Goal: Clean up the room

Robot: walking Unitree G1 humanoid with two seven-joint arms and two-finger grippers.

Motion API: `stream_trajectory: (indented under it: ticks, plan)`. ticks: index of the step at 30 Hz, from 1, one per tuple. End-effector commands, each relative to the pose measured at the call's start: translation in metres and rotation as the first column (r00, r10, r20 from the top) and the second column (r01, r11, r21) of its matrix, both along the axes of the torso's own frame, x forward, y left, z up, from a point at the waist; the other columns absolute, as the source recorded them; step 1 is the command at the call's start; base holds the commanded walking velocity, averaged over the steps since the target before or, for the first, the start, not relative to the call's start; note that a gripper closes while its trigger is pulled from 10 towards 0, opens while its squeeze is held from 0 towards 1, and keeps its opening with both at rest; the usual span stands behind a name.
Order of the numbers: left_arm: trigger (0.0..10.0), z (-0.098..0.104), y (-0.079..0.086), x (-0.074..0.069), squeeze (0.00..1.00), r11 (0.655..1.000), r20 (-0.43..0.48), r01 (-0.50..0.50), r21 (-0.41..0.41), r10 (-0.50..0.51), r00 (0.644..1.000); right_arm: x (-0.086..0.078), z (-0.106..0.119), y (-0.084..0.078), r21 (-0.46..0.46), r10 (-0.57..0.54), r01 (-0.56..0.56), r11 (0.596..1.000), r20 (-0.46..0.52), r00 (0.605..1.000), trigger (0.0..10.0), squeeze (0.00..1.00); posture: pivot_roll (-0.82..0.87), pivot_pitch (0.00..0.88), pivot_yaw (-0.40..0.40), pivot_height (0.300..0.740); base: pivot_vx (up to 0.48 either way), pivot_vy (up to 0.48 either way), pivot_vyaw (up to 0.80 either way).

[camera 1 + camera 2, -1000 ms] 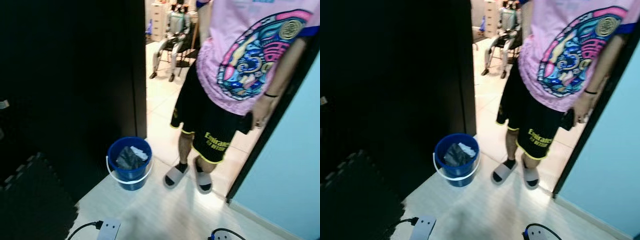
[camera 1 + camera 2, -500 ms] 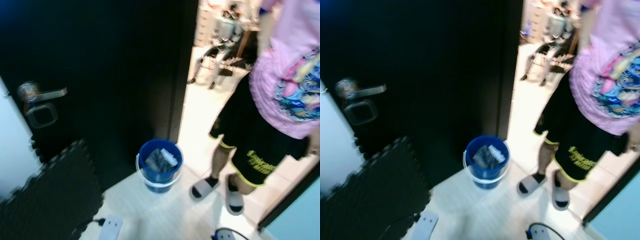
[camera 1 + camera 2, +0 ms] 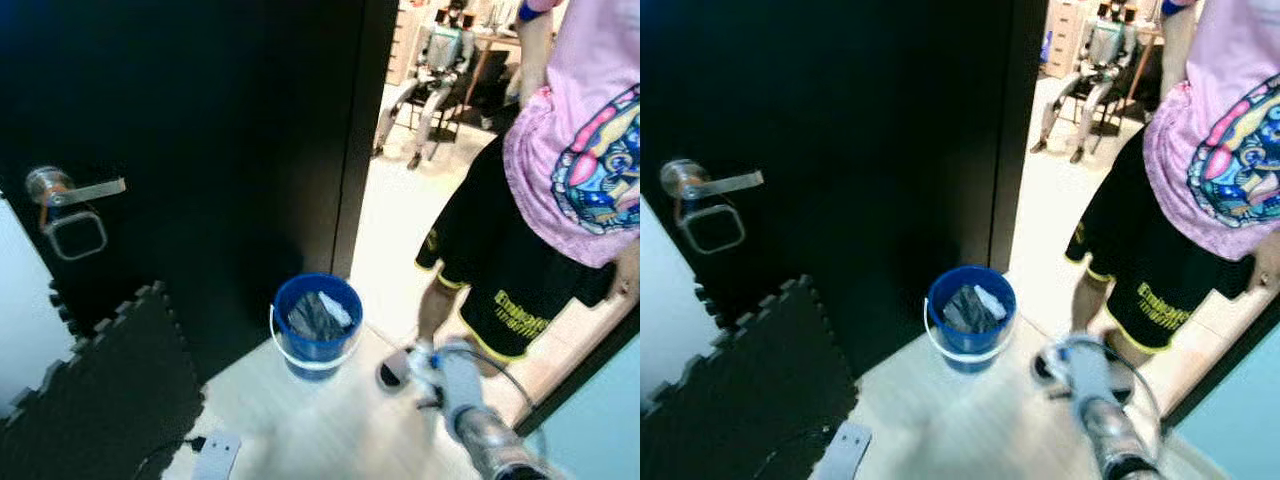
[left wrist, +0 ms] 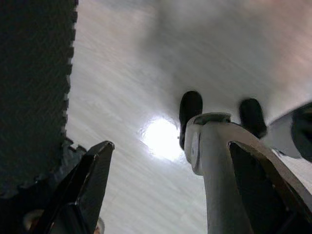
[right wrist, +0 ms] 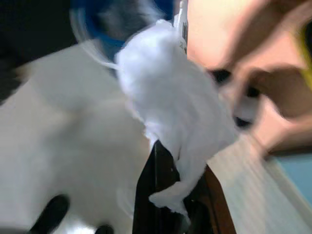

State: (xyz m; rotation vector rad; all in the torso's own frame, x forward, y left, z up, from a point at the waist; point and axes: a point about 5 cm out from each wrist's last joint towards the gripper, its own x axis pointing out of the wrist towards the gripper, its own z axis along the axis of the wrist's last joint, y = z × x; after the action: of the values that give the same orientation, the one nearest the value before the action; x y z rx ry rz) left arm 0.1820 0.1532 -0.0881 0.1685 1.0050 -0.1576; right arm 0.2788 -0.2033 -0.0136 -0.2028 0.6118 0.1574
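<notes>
One right hand [image 5: 178, 195] grips white tissue [image 5: 170, 107] near bucket [image 3: 317, 325]

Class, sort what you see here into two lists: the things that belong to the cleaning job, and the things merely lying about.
Job in hand:
right pincer, shut on a white crumpled wad
blue bucket already holding rubbish

Lying about:
black foam mat
person standing in the doorway
seated robot beyond

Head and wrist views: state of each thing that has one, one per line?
door: open, handle level
blue bucket: upright, holding crumpled trash
right gripper: raised toward the bucket, shut on white tissue
left gripper: open, empty, over the floor
person: standing in the doorway
foam mat: leaning against the door
</notes>
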Motion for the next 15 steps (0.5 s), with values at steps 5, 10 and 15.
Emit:
stream_trajectory:
  ticks: [5,10,15]
  plan:
    - [10.0,-0.002,-0.002,-0.005,0.0,0.998,-0.003,-0.054,-0.025,0.054,0.999,0.015,0.014,0.017,-0.022,0.206,-0.205,0.978,0.03,0.978,10.0,0.0,0.03,0.0,-0.036,0.74,0.0,0.0,0.0]
    - [10.0,-0.001,-0.002,-0.004,0.0,0.997,0.017,-0.065,-0.03,0.066,0.998,0.021,0.02,0.035,-0.034,0.349,-0.348,0.937,0.03,0.937,10.0,0.0,0.03,0.0,-0.036,0.74,0.0,0.0,0.0]
    - [10.0,-0.001,-0.002,-0.003,0.0,0.996,0.035,-0.081,-0.035,0.082,0.996,0.027,0.026,0.046,-0.054,0.401,-0.398,0.916,0.057,0.914,10.0,0.0,0.03,0.0,-0.036,0.74,0.0,0.0,0.0]
